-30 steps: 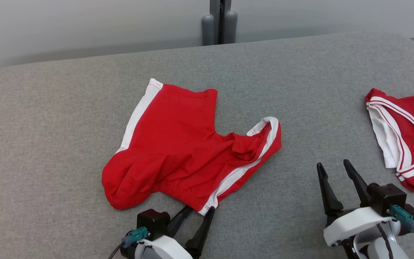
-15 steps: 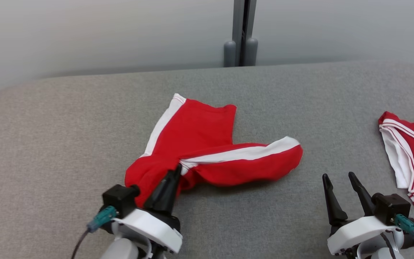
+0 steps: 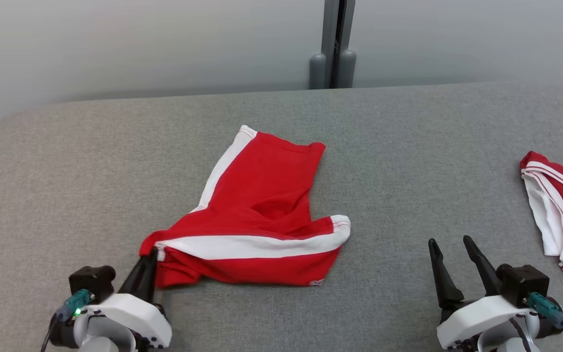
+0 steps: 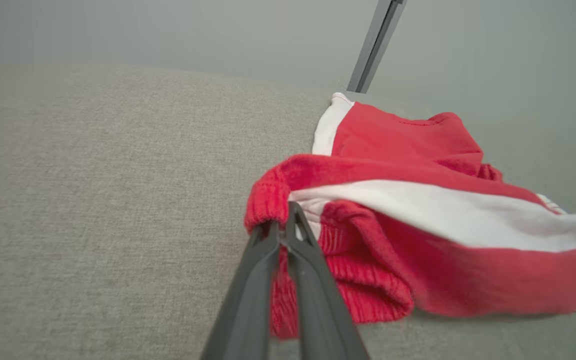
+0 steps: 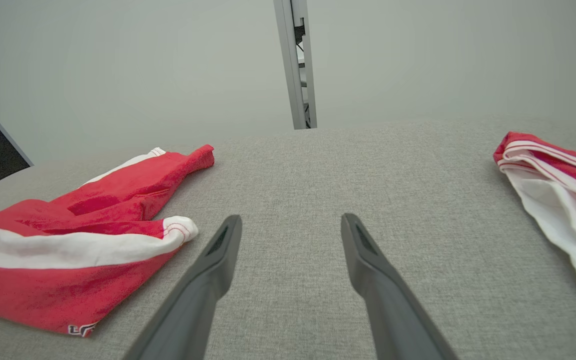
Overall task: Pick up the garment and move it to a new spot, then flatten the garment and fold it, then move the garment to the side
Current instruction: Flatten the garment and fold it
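Clearly red shorts (image 3: 262,205), white side stripes, rumpled, one leg folded across

Soft, even light across my views. Thin shadow under garment (image 3: 262,195), side nearest me. Left wrist view: garment's right end blurred, borders curved.

Clamping the left gripper (image 4: 282,222) tight on the ribbed waistband edge of the red garment (image 4: 433,285), fingers closing together on the cloth. Lying bunched on the grey fabric-covered desk (image 4: 93,200), showing a broad white stripe (image 4: 443,215) across the folded-over part. Standing behind, blurred, a grey post (image 4: 375,45).
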### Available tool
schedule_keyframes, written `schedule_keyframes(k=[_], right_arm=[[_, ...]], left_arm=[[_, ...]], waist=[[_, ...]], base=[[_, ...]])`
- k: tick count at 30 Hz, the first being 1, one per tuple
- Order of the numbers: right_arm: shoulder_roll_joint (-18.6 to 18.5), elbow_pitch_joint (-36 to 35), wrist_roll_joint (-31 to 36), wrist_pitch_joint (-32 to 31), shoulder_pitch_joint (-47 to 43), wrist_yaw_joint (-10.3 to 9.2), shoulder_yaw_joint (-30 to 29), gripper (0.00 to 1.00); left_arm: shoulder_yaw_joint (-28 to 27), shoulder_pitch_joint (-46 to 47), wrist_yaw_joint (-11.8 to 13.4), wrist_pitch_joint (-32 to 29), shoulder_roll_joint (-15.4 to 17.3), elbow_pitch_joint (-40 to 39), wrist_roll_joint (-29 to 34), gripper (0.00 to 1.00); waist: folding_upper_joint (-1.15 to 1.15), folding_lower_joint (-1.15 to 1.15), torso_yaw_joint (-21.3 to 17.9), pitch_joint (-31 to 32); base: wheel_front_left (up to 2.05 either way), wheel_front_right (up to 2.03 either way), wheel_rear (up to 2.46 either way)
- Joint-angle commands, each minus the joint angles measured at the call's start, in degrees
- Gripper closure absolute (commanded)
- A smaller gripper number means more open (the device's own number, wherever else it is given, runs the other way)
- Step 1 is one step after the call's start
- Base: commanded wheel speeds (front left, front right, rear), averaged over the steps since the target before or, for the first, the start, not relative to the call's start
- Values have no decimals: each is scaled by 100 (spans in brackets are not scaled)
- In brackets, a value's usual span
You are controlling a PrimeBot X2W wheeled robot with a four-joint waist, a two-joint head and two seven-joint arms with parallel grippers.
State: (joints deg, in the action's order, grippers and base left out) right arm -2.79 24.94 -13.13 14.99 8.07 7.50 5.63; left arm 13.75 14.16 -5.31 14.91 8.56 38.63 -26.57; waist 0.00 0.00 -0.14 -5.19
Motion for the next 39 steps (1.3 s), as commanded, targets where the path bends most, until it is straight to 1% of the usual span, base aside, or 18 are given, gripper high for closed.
schedule_keyframes(k=[1,4,6,7,8,9,10,12,17,18,22,25,28,33,39], right_arm=[[-30,5,-4,25,67,-2,-14,0],[-29,17,3,25,104,-2,-14,0],[-29,21,16,25,135,-2,-28,0],[-30,21,18,25,142,-2,-28,0],[-30,22,21,25,143,-2,-28,0],[-29,19,22,25,143,-2,-28,0],[-28,21,18,25,139,-2,-29,0],[-29,18,3,25,135,-2,-43,0],[-27,-130,-31,25,67,-2,-50,0],[-27,-130,-31,25,67,-2,-50,0],[-28,-319,-10,24,-52,-2,-56,0],[-29,-474,53,25,-140,-2,-63,0],[-29,-589,79,24,-219,-2,-39,0],[-30,-739,200,24,-385,-2,49,0],[-29,-689,168,24,-535,-2,152,0]], left_arm=[[-47,118,86,30,69,137,52,100],[-264,250,322,29,169,373,164,100],[-392,311,426,30,157,454,194,100],[-369,305,438,32,185,530,283,100],[-403,315,409,31,177,581,275,96],[-436,340,402,31,197,562,341,65],[-453,333,394,31,206,569,393,0],[-531,265,402,32,156,550,463,0],[-842,-85,733,32,28,150,756,0],[-842,-85,733,32,28,150,756,0],[-1091,-508,911,33,-129,-367,1049,0],[-1269,-833,990,33,-233,-759,1278,0],[-1355,-1120,968,33,-336,-999,1467,0],[-1562,-1477,962,33,-474,-1317,1608,0],[-1632,-1664,899,33,-536,-1423,1665,0]], waist=[[0,0,-53,-53],[0,0,-110,-116],[0,0,-140,-137],[0,0,-156,-136],[0,0,-168,-133],[0,0,-181,-125],[0,0,-192,-106],[0,0,-209,-63],[0,0,-241,125],[0,0,-241,125],[0,0,-237,314],[0,0,-217,444],[0,0,-200,551],[0,0,-177,701],[0,0,-128,742]], base=[[0,0,0],[0,0,0],[0,0,0],[0,0,0],[0,0,0],[0,0,0],[0,0,0],[0,0,0],[0,0,0],[0,0,0],[0,0,0],[0,0,0],[0,0,0],[0,0,0],[0,0,0]])
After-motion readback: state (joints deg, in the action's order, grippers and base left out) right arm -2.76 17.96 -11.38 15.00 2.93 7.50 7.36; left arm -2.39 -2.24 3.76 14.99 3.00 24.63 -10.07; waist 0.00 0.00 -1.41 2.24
